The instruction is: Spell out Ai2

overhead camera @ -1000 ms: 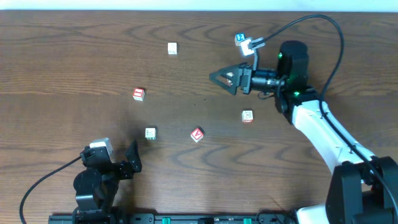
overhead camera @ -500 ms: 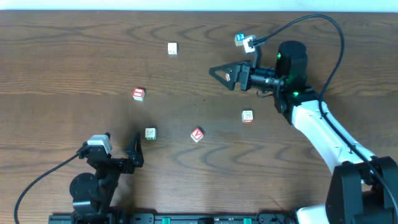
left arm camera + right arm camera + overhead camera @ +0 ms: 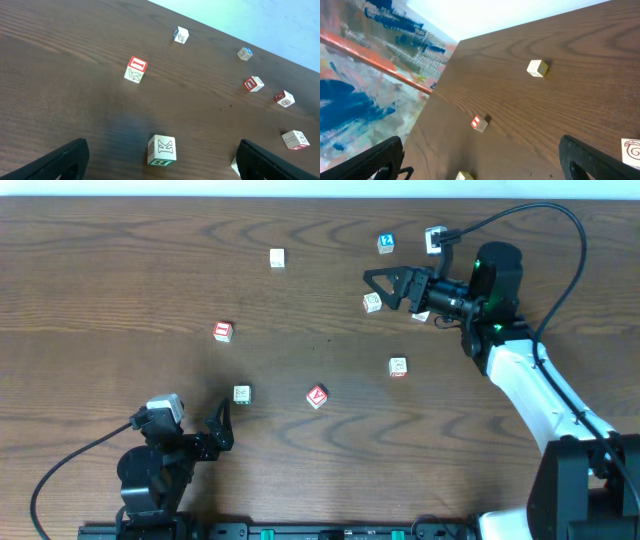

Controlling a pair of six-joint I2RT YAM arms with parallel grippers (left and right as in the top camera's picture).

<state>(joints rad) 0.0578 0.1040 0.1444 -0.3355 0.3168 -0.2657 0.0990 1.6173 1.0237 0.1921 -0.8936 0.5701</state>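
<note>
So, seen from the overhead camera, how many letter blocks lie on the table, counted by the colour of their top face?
Red-topped blocks: 2
Blue-topped block: 1
Cream-topped blocks: 5
Total: 8 blocks

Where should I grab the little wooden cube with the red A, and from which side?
I'd grip the wooden cube with the red A by two opposite side faces, coming straight down. It sits flat on the dark wooden table with clear space all round, but turned askew to the table's edges, so twist the wrist to meet faces, not corners.
</note>
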